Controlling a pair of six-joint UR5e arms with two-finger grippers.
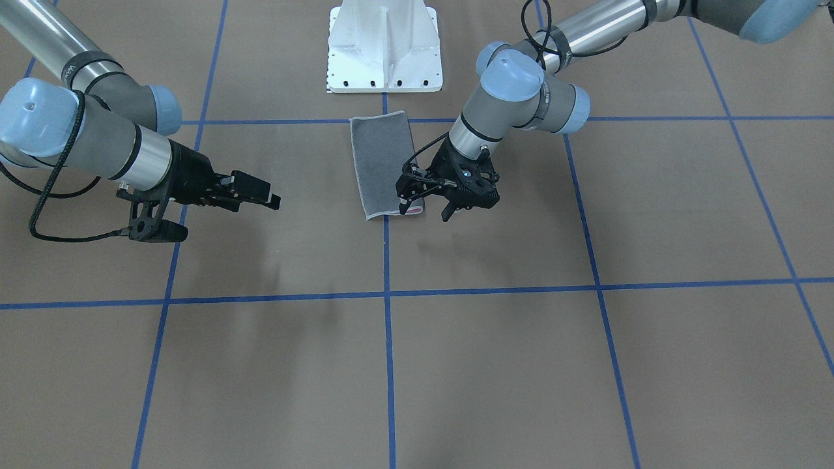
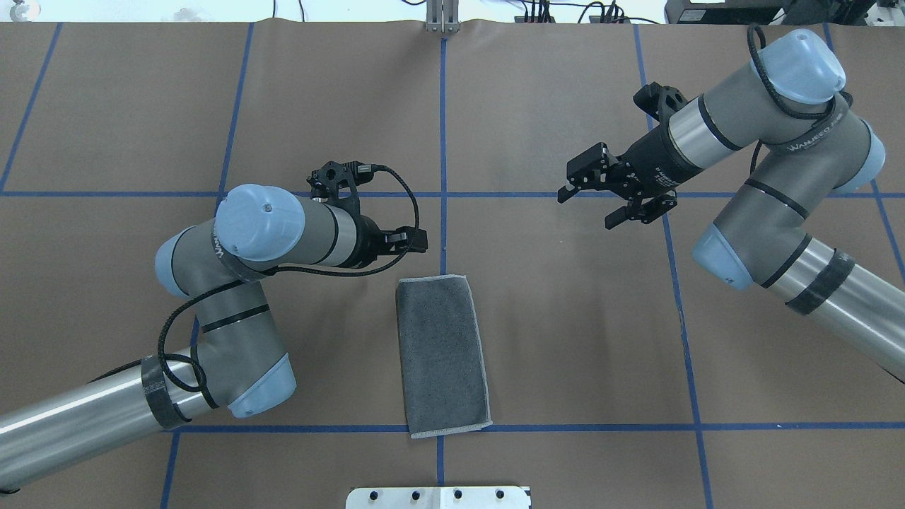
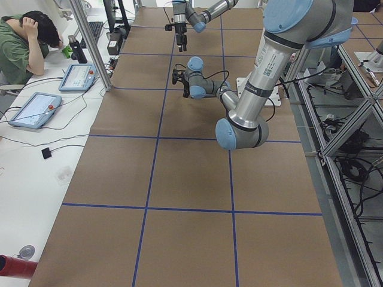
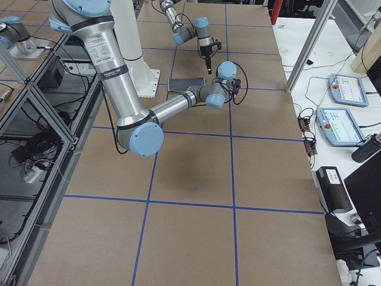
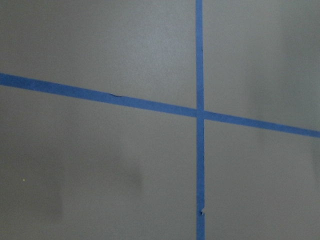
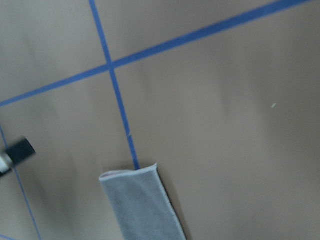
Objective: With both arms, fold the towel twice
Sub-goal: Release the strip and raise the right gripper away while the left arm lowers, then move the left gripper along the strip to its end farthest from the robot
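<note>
The towel [image 1: 384,163] lies flat on the brown table, folded into a narrow strip with its dark grey face up; a sliver of pink shows at the corner farthest from the pedestal. It also shows in the overhead view [image 2: 442,353] and in the right wrist view [image 6: 142,205]. My left gripper [image 1: 425,212] is open and empty, pointing down just above that far end, one fingertip [image 1: 404,208] over the pink corner. My right gripper [image 2: 585,211] is open and empty, held above bare table well away from the towel.
The white pedestal base [image 1: 384,45] stands just behind the towel. Blue tape lines [image 5: 200,112] grid the table. In the exterior left view an operator [image 3: 24,42] sits at a side table with tablets [image 3: 33,110].
</note>
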